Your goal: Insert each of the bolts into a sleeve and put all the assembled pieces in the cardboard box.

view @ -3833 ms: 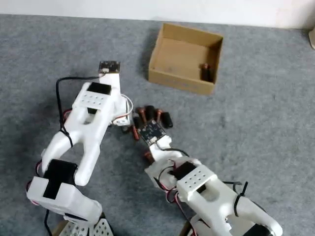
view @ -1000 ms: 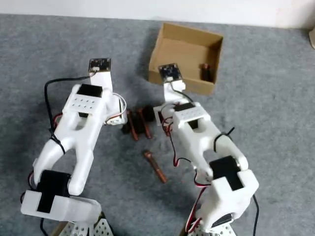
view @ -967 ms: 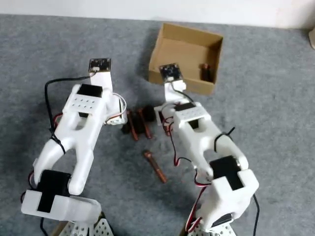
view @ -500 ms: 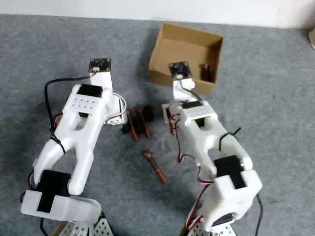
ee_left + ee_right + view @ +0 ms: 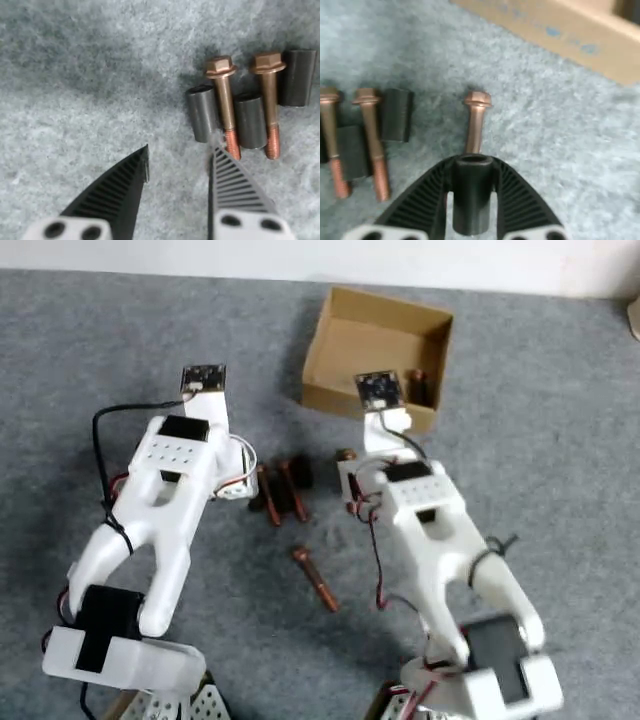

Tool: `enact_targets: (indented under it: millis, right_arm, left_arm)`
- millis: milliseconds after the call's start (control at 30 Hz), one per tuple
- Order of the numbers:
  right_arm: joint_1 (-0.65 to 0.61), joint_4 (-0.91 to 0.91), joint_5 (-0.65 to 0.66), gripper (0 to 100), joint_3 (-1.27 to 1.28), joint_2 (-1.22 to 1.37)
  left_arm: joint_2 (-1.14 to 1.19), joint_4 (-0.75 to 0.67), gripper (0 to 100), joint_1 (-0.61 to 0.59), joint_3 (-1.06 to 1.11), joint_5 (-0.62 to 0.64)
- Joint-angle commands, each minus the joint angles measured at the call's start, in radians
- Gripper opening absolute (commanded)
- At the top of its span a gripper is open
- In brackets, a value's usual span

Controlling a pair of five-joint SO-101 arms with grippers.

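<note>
My right gripper (image 5: 472,167) is shut on a black sleeve (image 5: 472,197), and a copper bolt (image 5: 476,117) lies loose on the carpet beyond the sleeve. In the high view this gripper (image 5: 350,480) hovers just in front of the cardboard box (image 5: 330,390), where one assembled piece (image 5: 418,387) stands in a corner. My left gripper (image 5: 180,160) is open, low over the carpet beside a row of two bolts (image 5: 222,95) and three sleeves (image 5: 202,112). One fingertip is close to a bolt's threaded end. Another bolt (image 5: 315,580) lies alone nearer the arms' bases.
Grey carpet covers the table. The box's near wall (image 5: 560,30) runs just beyond the bolt by the held sleeve. The row of bolts and sleeves (image 5: 280,490) lies between the two arms. Open carpet stretches to the right of the box.
My right arm has carried the sleeve away from the row, rightward and closer to the box. The left arm has hardly shifted.
</note>
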Motion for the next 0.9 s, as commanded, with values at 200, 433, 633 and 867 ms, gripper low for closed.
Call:
enact_targets:
  millis: [200,433,633,867]
  right_arm:
    - [-0.004,0.005,0.098,0.5,0.295,-0.444]
    - [0.002,0.005,0.169,0.5,0.616,-0.728]
    - [0.008,0.005,0.169,0.5,0.728,-0.921]
    - [0.01,0.005,0.169,0.5,0.753,-0.954]
  left_arm:
    - [-0.042,-0.017,19,-0.005,-0.002,0.006]
    - [-0.041,-0.017,19,0.021,0.001,0.008]
    - [0.068,-0.014,19,0.041,-0.053,0.035]
    - [0.22,0.129,19,0.251,-0.188,0.038]
